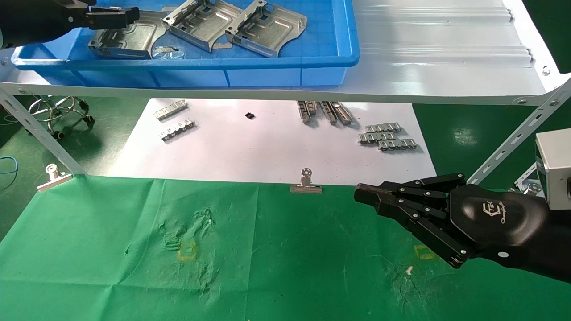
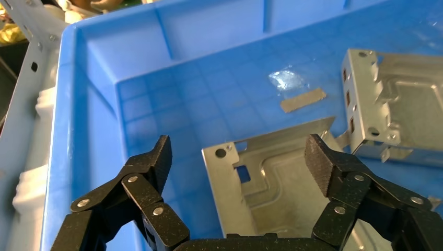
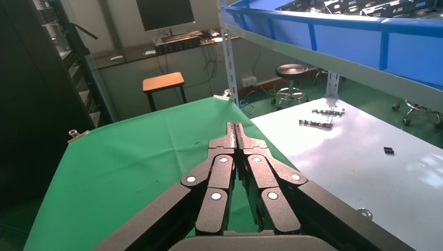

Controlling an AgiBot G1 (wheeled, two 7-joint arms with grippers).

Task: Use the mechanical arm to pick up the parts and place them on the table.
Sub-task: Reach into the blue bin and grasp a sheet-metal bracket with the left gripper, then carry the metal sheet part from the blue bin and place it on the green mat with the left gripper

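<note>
Three silvery parts lie in the blue tray on the shelf: one at the left (image 1: 129, 40), one in the middle (image 1: 200, 20), one at the right (image 1: 267, 26). My left gripper (image 1: 129, 15) hovers over the left part. In the left wrist view the gripper (image 2: 240, 157) is open and empty, its fingers astride that part (image 2: 271, 183) without touching it; a second part (image 2: 402, 115) lies beyond. My right gripper (image 1: 363, 196) is shut and empty, held high over the right side of the green table (image 1: 285, 258); it also shows in the right wrist view (image 3: 234, 128).
The blue tray (image 1: 267, 60) stands on the grey metal shelf (image 1: 446, 67), whose slanted braces (image 1: 517, 133) come down at both sides. Below it a white sheet (image 1: 267, 147) carries toothed strips (image 1: 387, 138). Binder clips (image 1: 306, 183) grip the cloth's far edge.
</note>
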